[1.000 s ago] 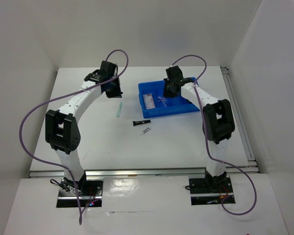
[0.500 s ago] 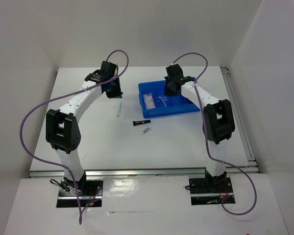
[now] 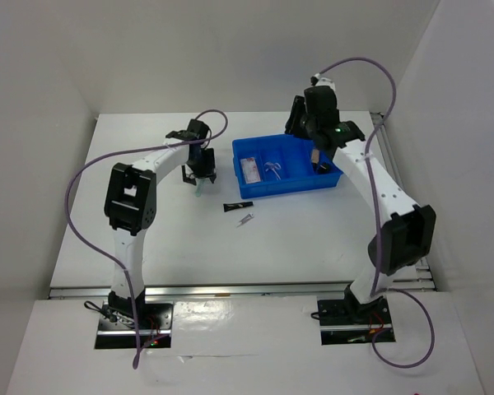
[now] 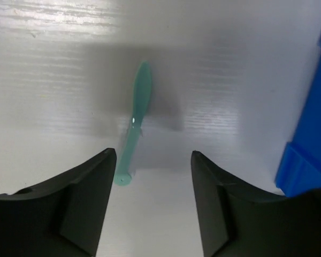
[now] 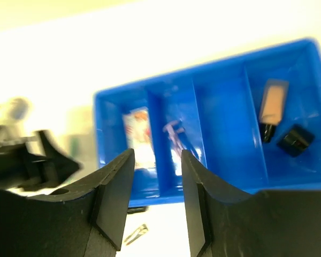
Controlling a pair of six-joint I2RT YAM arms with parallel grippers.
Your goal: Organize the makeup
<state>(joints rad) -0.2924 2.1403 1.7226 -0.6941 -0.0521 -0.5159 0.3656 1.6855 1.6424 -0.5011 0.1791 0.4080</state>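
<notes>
A slim mint-green applicator (image 4: 136,126) lies on the white table left of the blue bin (image 3: 284,188). My left gripper (image 3: 199,177) hangs open just over the applicator's near end, which lies by the left fingertip (image 4: 108,160); nothing is between the jaws. My right gripper (image 5: 157,155) is open and empty, raised above the bin (image 5: 224,182). Inside the bin are a pinkish flat case (image 5: 138,136), a clear pink piece (image 5: 174,134), a tan bottle with a black cap (image 5: 271,107) and a dark round compact (image 5: 295,140). A slim black tube (image 3: 237,206) and a tiny silver stick (image 3: 245,220) lie on the table in front of the bin.
The bin's corner (image 4: 310,134) stands close to the right of my left gripper. White walls close in the table on three sides. A metal rail (image 3: 230,290) runs along the near edge by the arm bases.
My left arm came down and forward over the green applicator and its jaws opened. My right arm lifted up and back from the bin, and its jaws opened too.
</notes>
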